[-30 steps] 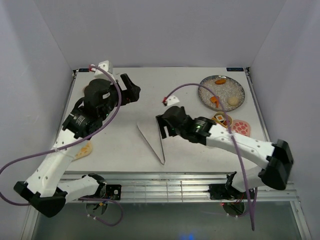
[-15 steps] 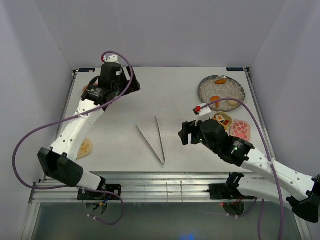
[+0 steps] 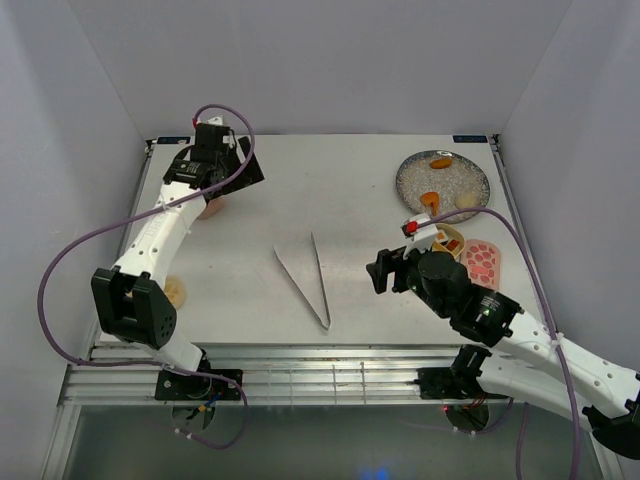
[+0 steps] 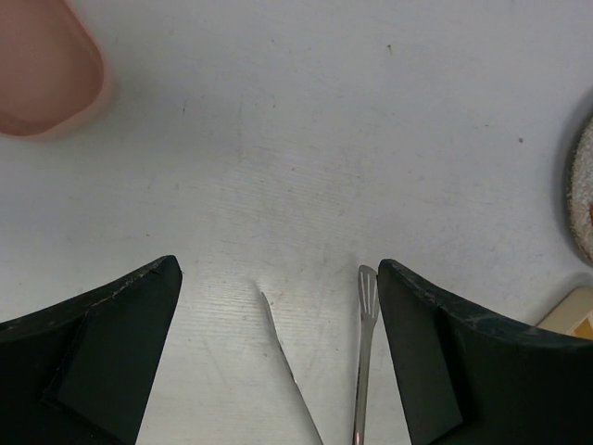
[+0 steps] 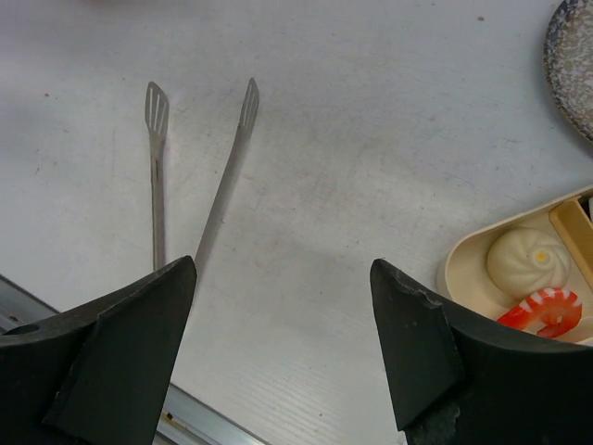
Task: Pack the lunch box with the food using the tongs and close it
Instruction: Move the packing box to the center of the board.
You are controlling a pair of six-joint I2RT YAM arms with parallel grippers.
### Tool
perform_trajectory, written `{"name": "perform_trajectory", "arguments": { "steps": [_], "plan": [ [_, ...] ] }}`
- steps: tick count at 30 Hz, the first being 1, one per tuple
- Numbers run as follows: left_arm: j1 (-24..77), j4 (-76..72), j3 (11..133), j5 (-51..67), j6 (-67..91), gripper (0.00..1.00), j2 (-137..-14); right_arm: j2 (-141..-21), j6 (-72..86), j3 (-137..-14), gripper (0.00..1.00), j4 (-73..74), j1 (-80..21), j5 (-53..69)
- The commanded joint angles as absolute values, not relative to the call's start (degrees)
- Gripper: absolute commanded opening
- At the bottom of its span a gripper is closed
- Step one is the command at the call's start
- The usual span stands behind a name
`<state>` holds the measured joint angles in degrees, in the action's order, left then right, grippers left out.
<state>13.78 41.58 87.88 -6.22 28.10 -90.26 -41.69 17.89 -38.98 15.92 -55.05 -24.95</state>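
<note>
Tongs (image 5: 227, 167): lying flat in a V at the frame centre and touched by nothing, so I judge they are not yet picked up.
Right gripper (image 5: 283, 269): jaws wide and empty, right of the tongs.
Left gripper (image 4: 278, 269): fully spread and empty, at upper left.
Lunch box (image 5: 463, 269): the tan tray at right, which holds a bun (image 5: 526, 260).
Change: the right gripper stood over the tongs and has now drawn back to the right. The tongs are unmoved.
</note>
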Motion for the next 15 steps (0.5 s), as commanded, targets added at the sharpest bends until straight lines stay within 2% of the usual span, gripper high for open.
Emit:
{"name": "perform_trajectory", "arguments": {
  "steps": [1, 12, 14, 15],
  "plan": [
    [13.7, 40.3, 88.4, -6.9, 29.1, 0.98, -90.9, -40.1, 16.1, -38.2, 0.81, 13.1, -55.3, -27.9],
    [9.3, 39.3, 86.1, -10.5, 32.3, 0.96, -96.8, -38.3, 16.3, -36.0, 0.82, 12.9, -55.3, -26.4],
    [6.8, 40.2, 87.8, -10.5, 32.4, 0.95, -98.3, -38.4, 16.1, -36.0, 0.82, 12.8, -55.3, -26.0],
    [5.9, 41.7, 90.2, -9.5, 32.6, 0.9, -99.9, -38.5, 16.1, -36.0, 0.82, 12.8, -55.3, -26.0]
  ]
}}
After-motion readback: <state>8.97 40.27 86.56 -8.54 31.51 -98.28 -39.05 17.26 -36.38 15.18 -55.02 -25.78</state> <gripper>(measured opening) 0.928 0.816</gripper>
